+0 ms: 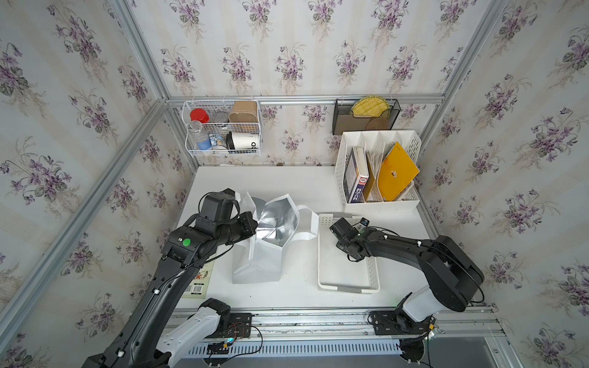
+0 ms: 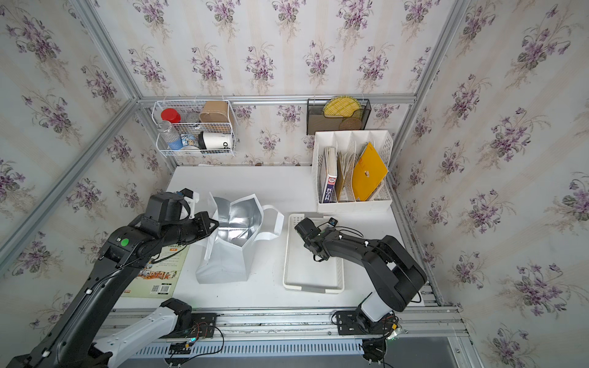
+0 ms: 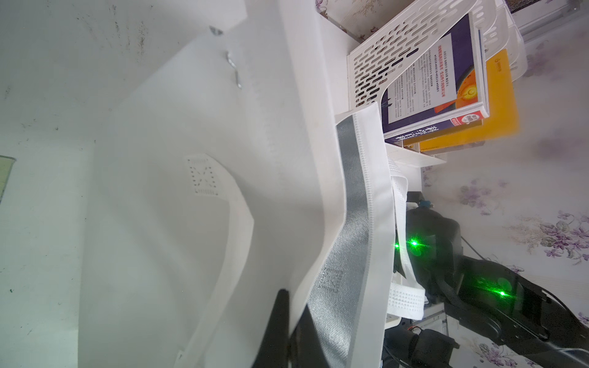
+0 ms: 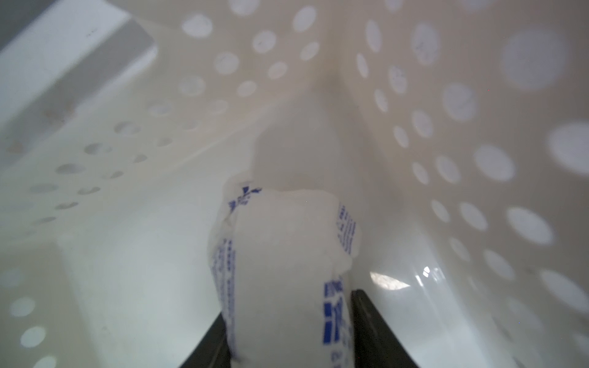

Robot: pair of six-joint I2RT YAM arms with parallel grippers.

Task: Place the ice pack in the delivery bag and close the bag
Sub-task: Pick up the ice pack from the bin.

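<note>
The delivery bag (image 1: 264, 251) (image 2: 223, 264) stands upright at the table's middle, its mouth spread and the silver foil lining (image 1: 277, 220) showing. My left gripper (image 1: 254, 224) (image 2: 217, 224) (image 3: 291, 306) is shut on the bag's left rim, one finger outside and one against the foil (image 3: 347, 248). The ice pack (image 4: 280, 255), a whitish pouch with blue print, sits squeezed between the fingers of my right gripper (image 4: 288, 318), down in the far half of the white perforated tray (image 1: 344, 283) (image 2: 312, 283) (image 4: 478, 127). In both top views the right gripper (image 1: 336, 227) (image 2: 301, 227) hides the pack.
A white file organizer (image 1: 379, 197) with books stands at the back right, just behind the tray. A colourful book (image 2: 159, 270) lies under my left arm. A wire basket (image 1: 223, 127) and a black mesh holder (image 1: 365, 116) hang on the back wall.
</note>
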